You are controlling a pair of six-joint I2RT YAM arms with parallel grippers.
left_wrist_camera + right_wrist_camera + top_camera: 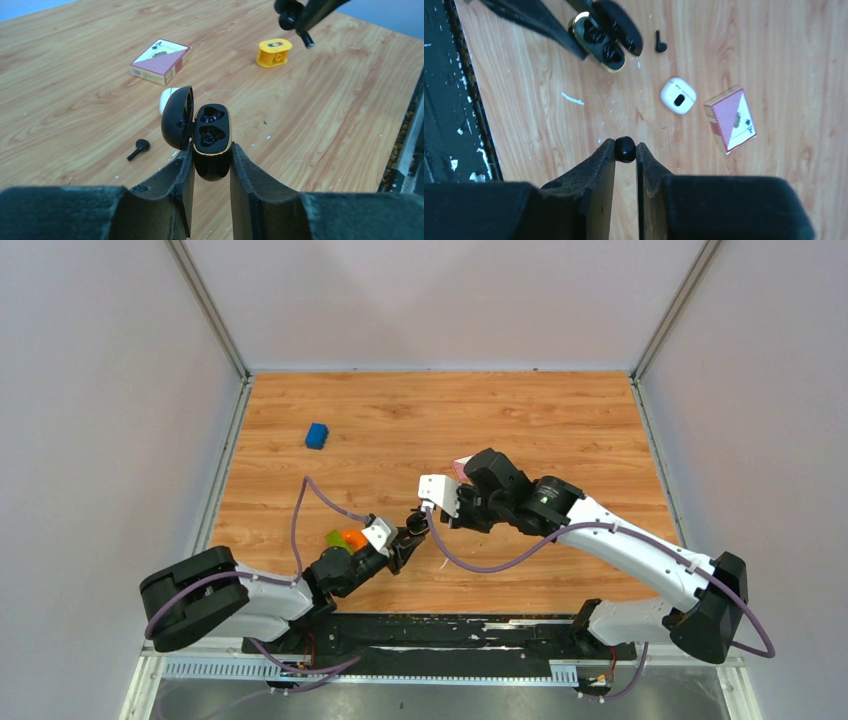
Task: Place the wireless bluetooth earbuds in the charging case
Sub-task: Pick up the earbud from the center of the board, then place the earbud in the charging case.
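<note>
Alignment decides this step: I'd have the right gripper (626, 150), clamped on one earbud (625, 149), match the bud to an empty socket before lowering. The case (598, 42), lid open, sits ahead and left of its tips, clamped in the left gripper (211, 150). A second earbud (138, 148) lies loose, left of that gripper's tips.

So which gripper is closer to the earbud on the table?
Left. The left gripper, holding the case, sits beside that earbud; the right gripper, pinching the other earbud, is farther.
</note>
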